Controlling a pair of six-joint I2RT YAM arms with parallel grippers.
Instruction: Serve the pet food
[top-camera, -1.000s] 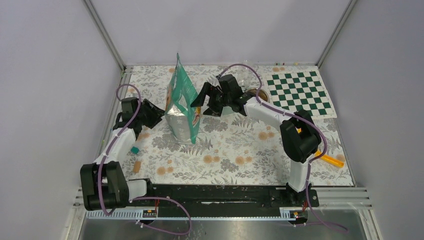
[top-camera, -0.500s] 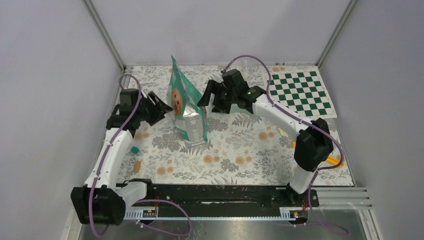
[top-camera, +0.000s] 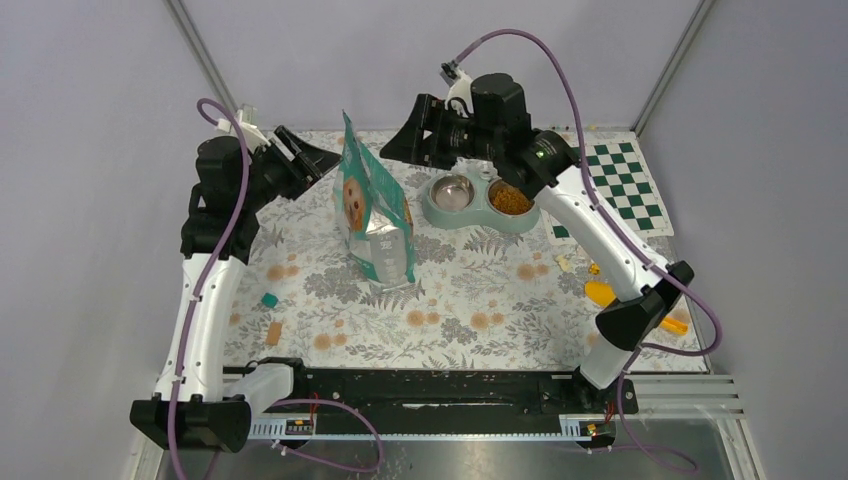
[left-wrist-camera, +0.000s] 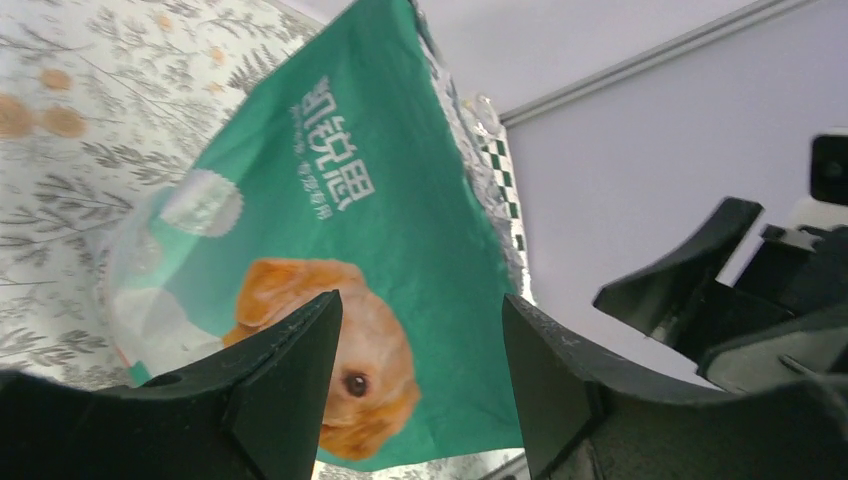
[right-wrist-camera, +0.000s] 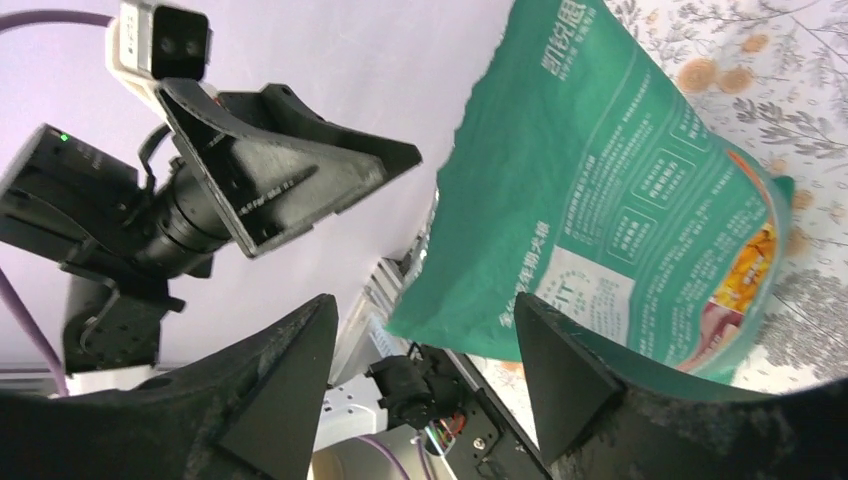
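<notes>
Pet food (top-camera: 511, 200), a roundish heap in the double bowl's (top-camera: 480, 216) right cup; left fingers (left-wrist-camera: 285, 385) and right fingers (right-wrist-camera: 275, 395) apart, empty.

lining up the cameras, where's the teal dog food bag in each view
top external: teal bag stands left of centre.
left wrist: bag fills the centre, dog picture facing the camera.
right wrist: bag at upper right, printed back panel showing.
shared landmark: the floral cloth under it.

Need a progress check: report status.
Left gripper open, empty. Right gripper open, empty. Pet food in double bowl's right cup. Bag upright between grippers.
</notes>
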